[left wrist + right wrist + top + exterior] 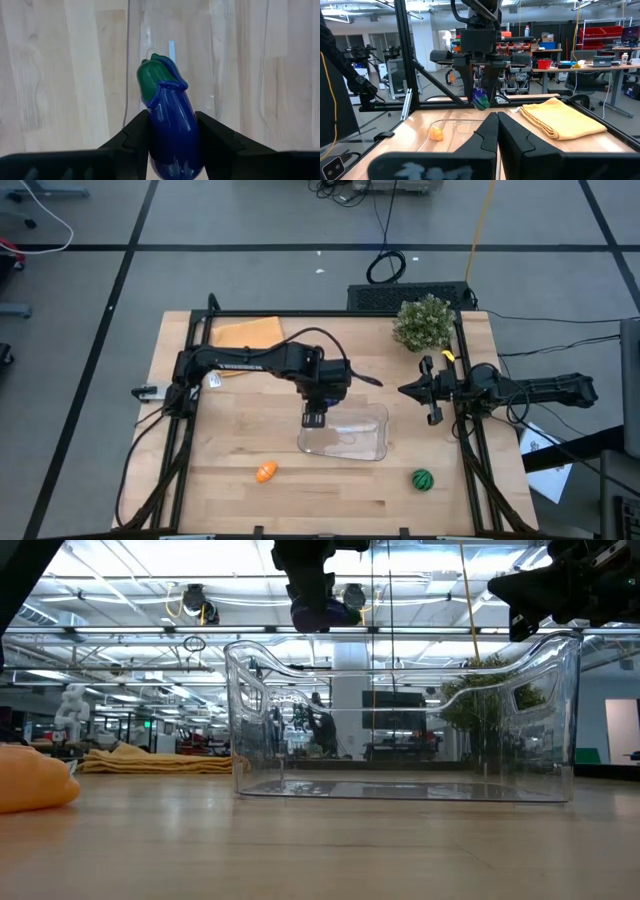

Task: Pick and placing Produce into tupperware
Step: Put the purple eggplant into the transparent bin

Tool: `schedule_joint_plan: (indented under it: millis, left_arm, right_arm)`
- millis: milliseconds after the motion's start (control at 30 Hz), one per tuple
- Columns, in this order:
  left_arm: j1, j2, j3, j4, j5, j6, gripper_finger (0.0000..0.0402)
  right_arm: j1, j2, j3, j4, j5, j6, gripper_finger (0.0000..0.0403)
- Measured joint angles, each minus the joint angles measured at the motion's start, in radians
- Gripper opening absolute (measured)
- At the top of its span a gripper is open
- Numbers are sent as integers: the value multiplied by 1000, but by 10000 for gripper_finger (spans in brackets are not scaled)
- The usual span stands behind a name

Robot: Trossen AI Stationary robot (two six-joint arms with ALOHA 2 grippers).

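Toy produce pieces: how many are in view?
3. Purple piece held in the left gripper above the tupperware; orange piece and green striped piece on the table. None looks hidden.

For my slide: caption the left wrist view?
Left end effector holds the eggplant above the tupperware.

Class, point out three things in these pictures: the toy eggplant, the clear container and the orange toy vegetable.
toy eggplant [172, 130]: left wrist view, on its purple body.
clear container [378, 448]: high view, on its right wall.
orange toy vegetable [264, 472]: high view, on its orange middle.
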Motion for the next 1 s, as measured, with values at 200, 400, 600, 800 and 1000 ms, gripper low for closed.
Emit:
schedule_joint_plan:
  millis: [200, 400, 600, 800, 1000]
  left_arm:
    - [0, 0, 0, 0, 1, 0, 131]
    - [0, 0, 0, 5, 1, 7, 131]
    - [-23, 15, -2, 49, 3, 38, 131]
    - [-49, 45, -5, 87, 2, 53, 131]
    - [-65, 74, -5, 98, -11, 76, 131]
  right_arm:
    - [0, 0, 0, 0, 0, -1, 0]
    - [0, 0, 0, 0, 0, -1, 0]
    - [0, 0, 0, 0, 0, -1, 0]
    - [0, 0, 0, -3, 0, -1, 0]
    - [0, 7, 0, -3, 0, 0, 0]
